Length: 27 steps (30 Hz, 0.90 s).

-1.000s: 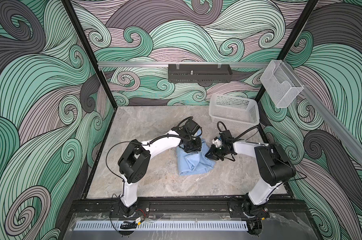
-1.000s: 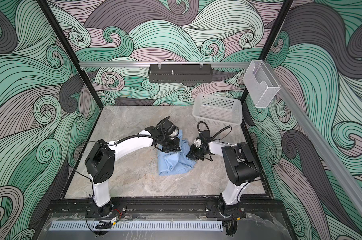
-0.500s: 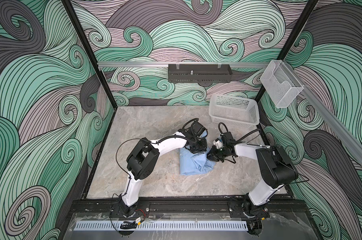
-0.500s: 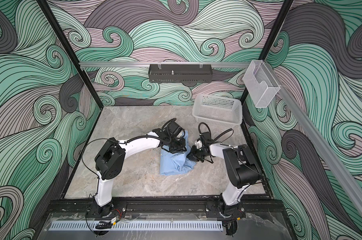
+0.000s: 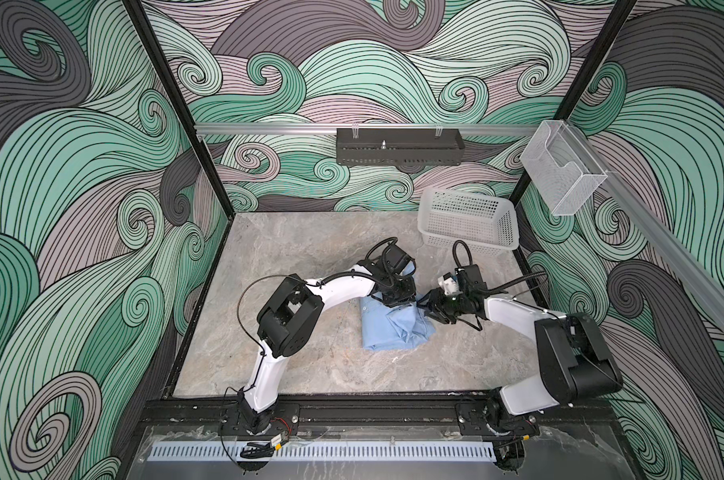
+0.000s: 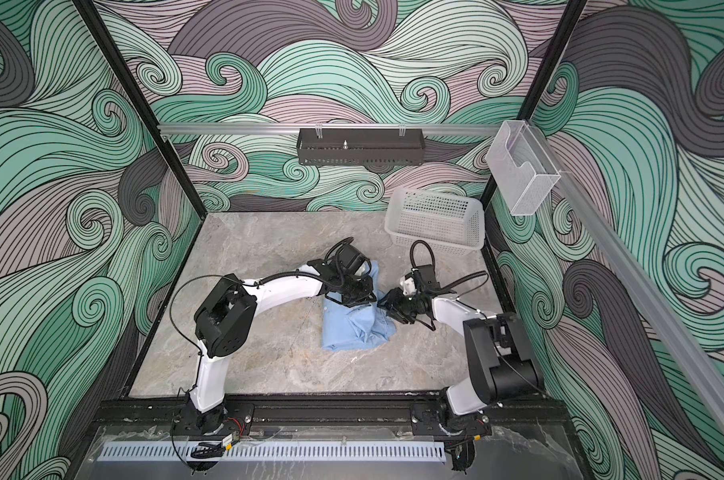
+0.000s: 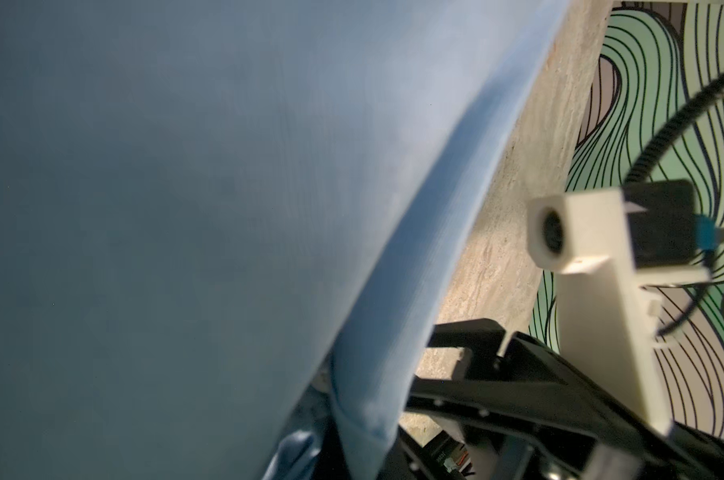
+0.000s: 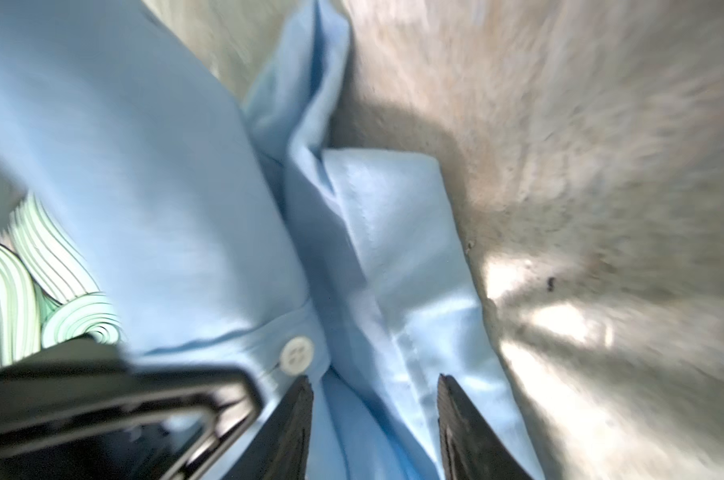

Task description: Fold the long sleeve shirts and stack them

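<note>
The light blue long sleeve shirt (image 5: 387, 328) (image 6: 352, 328) lies bunched and partly folded at the table's middle. My left gripper (image 5: 397, 298) (image 6: 354, 297) is at its far edge, shut on a fold of the shirt. That fold hangs raised and fills most of the left wrist view as the shirt (image 7: 186, 208). My right gripper (image 5: 429, 309) (image 6: 387, 309) is at the shirt's right edge. In the right wrist view the right gripper (image 8: 375, 378) is open, its jaws apart with loose shirt fabric (image 8: 393, 249) between them and a pale button (image 8: 296, 353) beside one finger.
A white perforated basket (image 5: 468, 224) (image 6: 435, 220) stands at the back right corner. A black rack (image 5: 397, 151) hangs on the back wall and a clear holder (image 5: 560, 174) on the right rail. Bare marble table (image 5: 289, 257) surrounds the shirt.
The right gripper's jaws have opened on the shirt's edge. The left gripper has carried its fold of fabric to the right, toward the right gripper, and the shirt bundle is about the same size.
</note>
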### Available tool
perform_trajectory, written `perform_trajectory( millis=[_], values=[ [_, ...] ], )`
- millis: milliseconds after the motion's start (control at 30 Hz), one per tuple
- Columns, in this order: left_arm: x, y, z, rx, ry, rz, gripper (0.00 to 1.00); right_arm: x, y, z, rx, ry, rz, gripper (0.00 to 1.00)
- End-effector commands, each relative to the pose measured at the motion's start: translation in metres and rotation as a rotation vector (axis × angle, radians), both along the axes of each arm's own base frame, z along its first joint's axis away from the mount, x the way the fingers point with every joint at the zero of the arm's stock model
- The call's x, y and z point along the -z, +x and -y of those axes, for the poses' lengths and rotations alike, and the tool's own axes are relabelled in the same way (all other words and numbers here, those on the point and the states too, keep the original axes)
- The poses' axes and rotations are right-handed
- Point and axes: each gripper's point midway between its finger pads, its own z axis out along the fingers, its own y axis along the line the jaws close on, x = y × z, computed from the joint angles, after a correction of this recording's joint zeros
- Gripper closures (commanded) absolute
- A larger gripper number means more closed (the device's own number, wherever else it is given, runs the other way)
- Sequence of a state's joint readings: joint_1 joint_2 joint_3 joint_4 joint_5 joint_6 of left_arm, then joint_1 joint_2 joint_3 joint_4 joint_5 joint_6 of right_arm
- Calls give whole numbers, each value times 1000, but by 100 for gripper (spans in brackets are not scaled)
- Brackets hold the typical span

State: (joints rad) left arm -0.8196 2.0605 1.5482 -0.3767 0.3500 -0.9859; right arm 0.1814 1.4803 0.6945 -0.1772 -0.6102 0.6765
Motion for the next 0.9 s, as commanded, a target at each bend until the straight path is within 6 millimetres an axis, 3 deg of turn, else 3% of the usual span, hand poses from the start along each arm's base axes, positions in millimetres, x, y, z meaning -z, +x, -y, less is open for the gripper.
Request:
perform_trajectory(
  millis=[0, 333, 633, 867],
  values=[
    [6, 2, 4, -3, -19, -19, 100, 9, -7, 11, 3, -34, -40, 54],
    [0, -9, 17, 1, -46, -48, 100, 56, -18, 13, -16, -58, -161, 72],
    [17, -3, 31, -122, -119, -132, 100, 57, -20, 12, -14, -47, -153, 78],
    [10, 2, 28, -143, -117, -110, 94, 58, -22, 12, -17, -46, -154, 78]
  ],
)
